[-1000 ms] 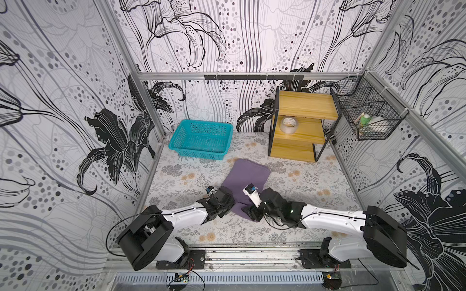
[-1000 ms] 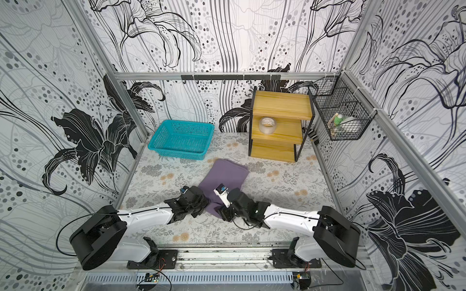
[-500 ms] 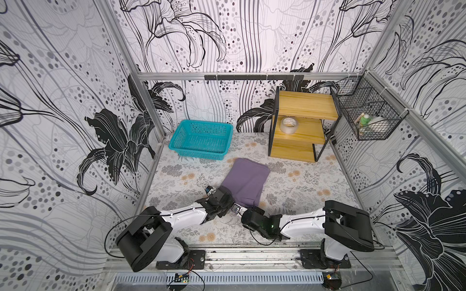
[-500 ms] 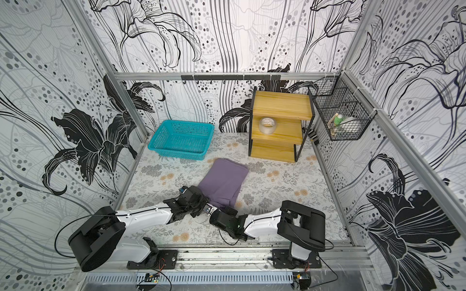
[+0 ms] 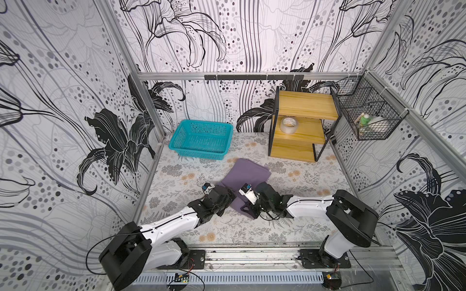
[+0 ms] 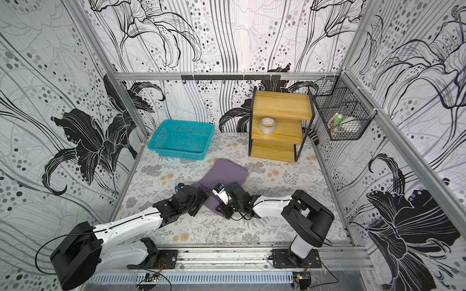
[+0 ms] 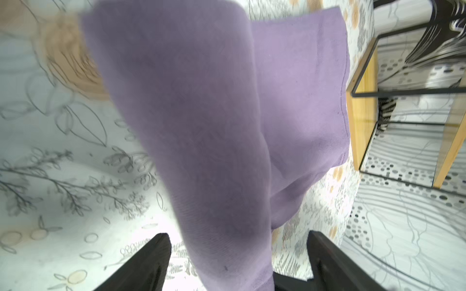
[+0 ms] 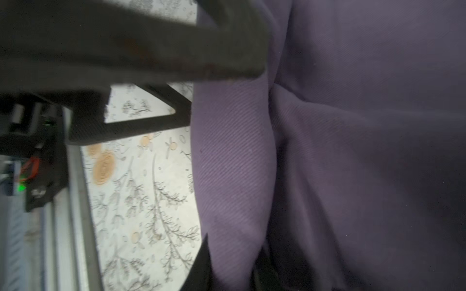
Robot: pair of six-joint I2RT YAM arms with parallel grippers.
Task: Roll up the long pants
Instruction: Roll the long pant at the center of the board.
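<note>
Item: long pants point(image 5: 248, 173), folded, purple. Tools: left gripper point(image 7: 238, 236), jaws spread wide astride its near end; right gripper point(image 8: 233, 252), clamped on that end's fold.

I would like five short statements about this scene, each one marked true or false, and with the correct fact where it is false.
1. The teal basket has nothing in it. True.
2. The roll of tape sits on the top shelf of the wooden rack. False: it sits on the middle shelf.
3. The left pincer is open, with purple cloth between its fingers. True.
4. The pants lie inside the basket. False: they lie on the table, in front of the basket.
5. The right pincer is closed on a fold of the pants. True.
</note>
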